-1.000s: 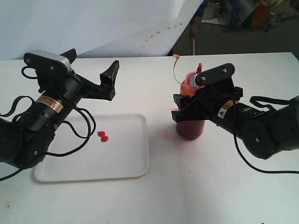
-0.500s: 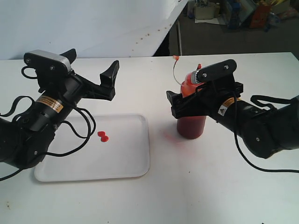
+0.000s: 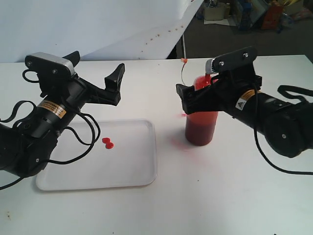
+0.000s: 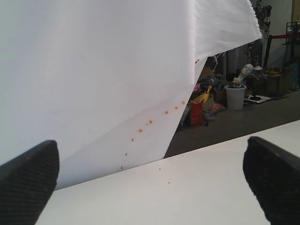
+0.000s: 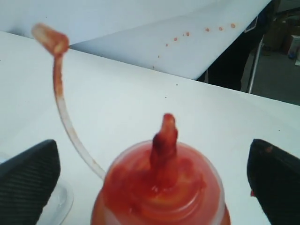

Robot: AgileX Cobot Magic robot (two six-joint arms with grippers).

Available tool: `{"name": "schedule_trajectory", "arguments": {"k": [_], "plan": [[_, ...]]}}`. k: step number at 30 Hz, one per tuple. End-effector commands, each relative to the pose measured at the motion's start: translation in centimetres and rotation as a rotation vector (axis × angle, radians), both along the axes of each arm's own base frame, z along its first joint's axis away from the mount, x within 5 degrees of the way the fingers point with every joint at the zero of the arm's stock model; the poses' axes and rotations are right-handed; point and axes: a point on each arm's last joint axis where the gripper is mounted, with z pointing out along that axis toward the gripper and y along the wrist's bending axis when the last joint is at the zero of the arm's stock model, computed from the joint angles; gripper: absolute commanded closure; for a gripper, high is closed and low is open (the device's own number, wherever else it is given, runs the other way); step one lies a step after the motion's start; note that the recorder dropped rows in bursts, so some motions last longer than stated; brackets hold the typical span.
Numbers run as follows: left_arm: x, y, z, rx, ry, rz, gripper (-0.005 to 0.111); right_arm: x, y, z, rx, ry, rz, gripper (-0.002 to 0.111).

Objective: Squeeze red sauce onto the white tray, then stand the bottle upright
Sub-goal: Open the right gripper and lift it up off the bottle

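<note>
Exterior view — bottle (image 3: 201,129) upright, red sauce (image 3: 108,142) on white tray (image 3: 128,164).

Exterior view. Left arm (image 3: 29,139): a yellow-orange label (image 3: 52,108) with dark print lies along the black wrist housing, and its lettering is too small to read. Right arm (image 3: 281,125): a small white sticker (image 3: 240,104) bearing a black warning triangle sits on the wrist housing. A strip of yellow label (image 3: 251,94) shows just beside the sticker, its print illegible. Left and right wrist views: nothing legible. No word, brand name or number can be read in any view; the warning triangle is the only recognisable sign.
</note>
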Motion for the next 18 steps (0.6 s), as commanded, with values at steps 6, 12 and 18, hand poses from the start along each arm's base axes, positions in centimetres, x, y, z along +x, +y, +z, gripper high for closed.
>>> {"name": "schedule_trajectory", "arguments": {"k": [6,12,18], "plan": [[0.1,0.1,0.2,-0.009,-0.014,0.011,0.002,-1.7,0.8,3.1,0.109,0.036,0.142,0.003],[0.1,0.1,0.2,-0.009,-0.014,0.011,0.002,-2.3,0.9,4.6,0.144,-0.003,0.177,0.003],[0.1,0.1,0.2,-0.009,-0.014,0.011,0.002,-3.3,0.4,7.6,0.172,-0.092,0.184,0.003]]}}
